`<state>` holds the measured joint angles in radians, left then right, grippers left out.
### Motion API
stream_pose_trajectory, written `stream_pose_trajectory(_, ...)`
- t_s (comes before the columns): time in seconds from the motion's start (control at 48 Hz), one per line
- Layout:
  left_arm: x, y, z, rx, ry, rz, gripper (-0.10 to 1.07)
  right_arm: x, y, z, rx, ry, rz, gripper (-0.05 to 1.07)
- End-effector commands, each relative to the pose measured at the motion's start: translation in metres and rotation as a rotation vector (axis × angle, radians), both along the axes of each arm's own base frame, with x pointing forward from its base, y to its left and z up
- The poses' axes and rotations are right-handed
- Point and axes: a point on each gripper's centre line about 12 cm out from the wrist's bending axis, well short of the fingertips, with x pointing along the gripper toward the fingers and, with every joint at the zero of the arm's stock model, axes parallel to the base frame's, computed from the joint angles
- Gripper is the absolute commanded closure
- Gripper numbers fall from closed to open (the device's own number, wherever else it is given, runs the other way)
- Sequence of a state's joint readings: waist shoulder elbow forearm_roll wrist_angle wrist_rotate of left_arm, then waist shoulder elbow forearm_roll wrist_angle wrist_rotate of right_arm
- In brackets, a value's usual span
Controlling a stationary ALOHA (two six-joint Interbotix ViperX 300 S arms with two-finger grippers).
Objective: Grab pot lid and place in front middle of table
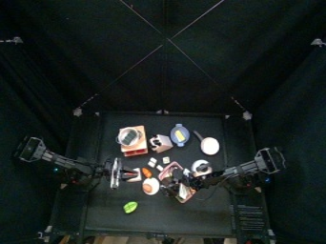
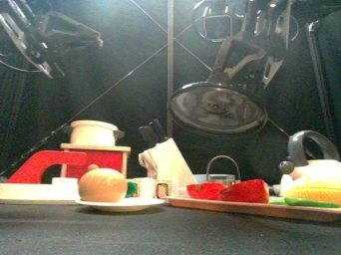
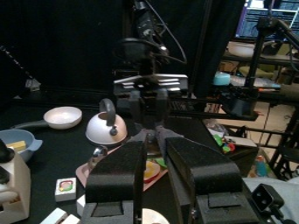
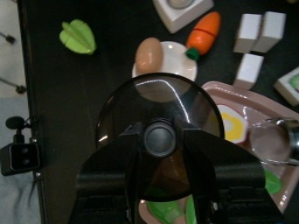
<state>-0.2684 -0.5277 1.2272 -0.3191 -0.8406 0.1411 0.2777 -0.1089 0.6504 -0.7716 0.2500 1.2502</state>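
Nearest: an egg (image 2: 103, 183) is seen on a plate (image 2: 120, 204).
Table (image 2: 173, 234): black, crowded, ringed by black curtains.
Writing: none readable.
Pot lid (image 2: 217, 108): held aloft, clamped by the right gripper (image 4: 160, 140).
Left gripper (image 3: 156, 162): jaws parted, nothing held.

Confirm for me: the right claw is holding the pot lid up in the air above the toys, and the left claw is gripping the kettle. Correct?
Not quite. The right claw does hold the pot lid aloft over the toys, as the front view shows. But the left claw grips nothing: in the left wrist view it hangs well short of the kettle, which stands untouched on the table.
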Motion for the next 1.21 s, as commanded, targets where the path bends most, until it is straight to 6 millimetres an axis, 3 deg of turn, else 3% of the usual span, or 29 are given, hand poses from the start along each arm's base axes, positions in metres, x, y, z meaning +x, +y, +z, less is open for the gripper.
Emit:
stream_pose_trajectory(0.0, 0.002, -0.001, 0.004, 0.0, -0.014, -0.001, 0.36, 0.022, 0.025, 0.004, -0.033, -0.031, 0.074, 0.42)
stream_pose_trajectory(0.229, 0.002, -0.001, 0.003, 0.001, -0.009, -0.001, 0.36, 0.047, 0.061, -0.006, -0.098, -0.039, 0.171, 0.42)
stream_pose_trajectory(1.021, 0.002, -0.002, -0.001, 0.013, 0.013, -0.009, 0.36, 0.054, 0.082, -0.037, -0.127, 0.05, 0.16, 0.41)
stream_pose_trajectory(1.188, 0.002, -0.002, -0.002, 0.012, 0.016, -0.009, 0.36, 0.057, 0.083, -0.036, -0.125, 0.045, 0.159, 0.4)
